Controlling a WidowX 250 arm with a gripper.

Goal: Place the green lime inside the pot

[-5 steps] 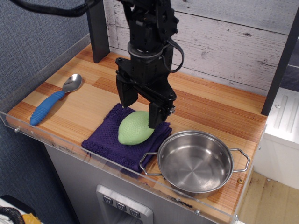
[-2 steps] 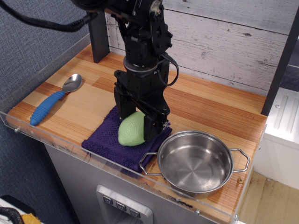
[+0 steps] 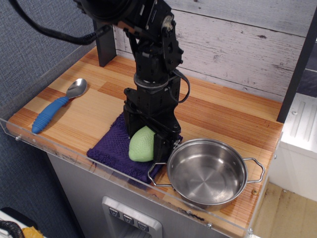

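Note:
The pale green lime [image 3: 139,146] lies on a purple cloth [image 3: 110,148] near the front edge of the wooden counter. My black gripper [image 3: 145,140] has come straight down over it. Its two fingers stand on either side of the lime and press against it, and the lime is tipped up between them, still resting on the cloth. The shiny steel pot [image 3: 208,174] with two wire loop handles stands empty just to the right; its left handle touches the cloth's corner.
A blue-handled spoon [image 3: 53,110] lies at the far left of the counter. A clear acrylic wall [image 3: 74,161] runs along the front and left edges. A black post [image 3: 105,42] stands at the back left and a plank wall behind.
The gripper has come down lower around the lime and its fingers have drawn in onto it. The lime has turned from lying flat to tipped more upright.

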